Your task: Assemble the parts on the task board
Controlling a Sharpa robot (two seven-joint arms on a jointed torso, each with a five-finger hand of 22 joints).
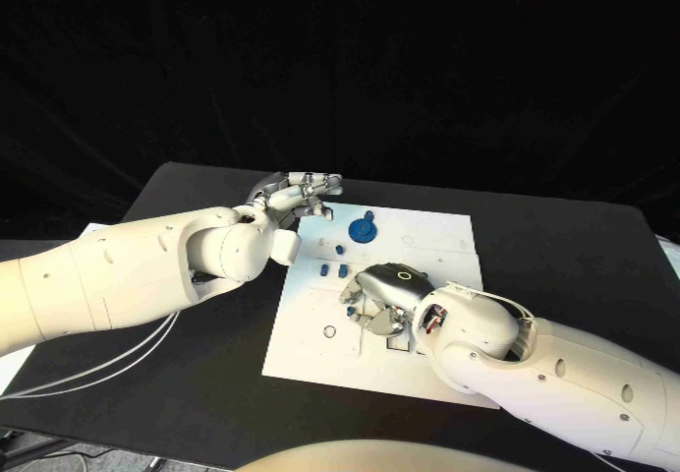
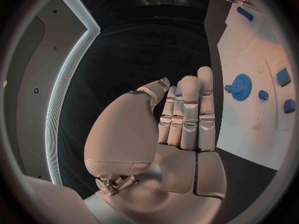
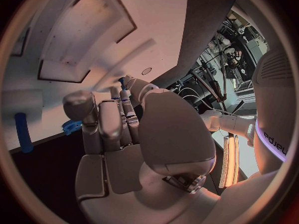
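Observation:
The white task board lies mid-table. On its far part sits a blue gear, and small blue parts lie nearer its left edge. My left hand hovers at the board's far left corner, fingers straight and close together, with nothing seen in it. The left wrist view shows the gear and blue parts on the board. My right hand is over the board's middle, fingers bent down above its surface. In the right wrist view no part shows in this hand; a blue peg lies beyond.
The black table extends around the board. White sheets lie at its left edge and right edge. Pale cables hang under my left arm near the table's front left.

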